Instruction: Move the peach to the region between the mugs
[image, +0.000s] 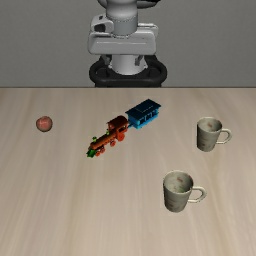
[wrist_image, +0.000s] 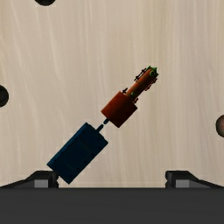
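The peach (image: 44, 124), small and reddish, lies on the wooden table (image: 60, 200) at the exterior view's left. Two grey-green mugs stand at the exterior view's right, one (image: 210, 134) farther back and one (image: 181, 191) nearer the front, with bare table between them. My gripper (wrist_image: 112, 179) is open, its fingertips wide apart with nothing between them. It hangs high above the table, looking down on a toy train (wrist_image: 105, 131). A small brownish shape (wrist_image: 221, 125) at the wrist view's edge may be the peach.
A toy train (image: 125, 128) with a blue wagon and a red engine lies diagonally mid-table, between the peach and the mugs. The robot's base (image: 122, 60) stands at the table's far edge.
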